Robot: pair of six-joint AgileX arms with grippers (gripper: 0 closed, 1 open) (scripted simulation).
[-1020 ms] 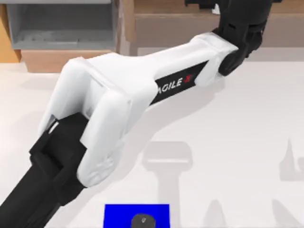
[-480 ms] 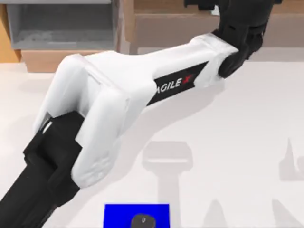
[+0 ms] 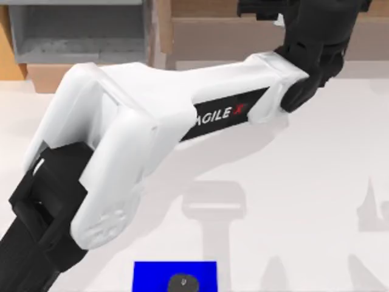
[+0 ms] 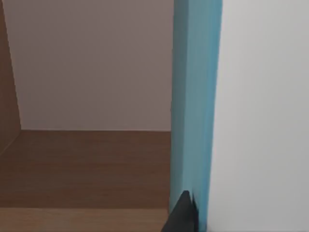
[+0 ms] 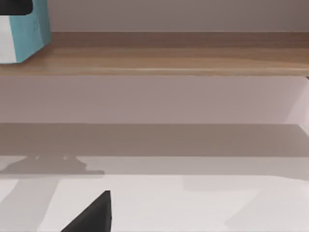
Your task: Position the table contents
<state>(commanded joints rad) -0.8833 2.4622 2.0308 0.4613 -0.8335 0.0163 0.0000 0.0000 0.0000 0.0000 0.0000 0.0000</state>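
My left arm stretches from the table's front left to the wooden shelf unit [image 3: 213, 30] at the back, and its gripper [image 3: 264, 8] reaches into the shelf. It is shut on the teal item with a white part [image 4: 195, 96], which fills the left wrist view beside a dark fingertip [image 4: 183, 217]. In the right wrist view the teal item [image 5: 29, 34] sits at the shelf board's edge under the left gripper [image 5: 14, 5]. The tiny dark grey round button [image 3: 182, 283] lies on a blue pad [image 3: 152, 274] at the table's front edge. A dark part of my right gripper [image 5: 91, 217] hangs low over the table.
The white table [image 3: 304, 182] spreads wide under the arm. A grey open bin [image 3: 79, 30] stands at the back left beside the shelf unit. The shelf's wooden floor [image 4: 82, 164] runs up to a pale back wall.
My left arm's elbow has swung toward the table's front left while the forearm pushed the gripper a little farther right at the shelf. The button and blue pad have stayed put.
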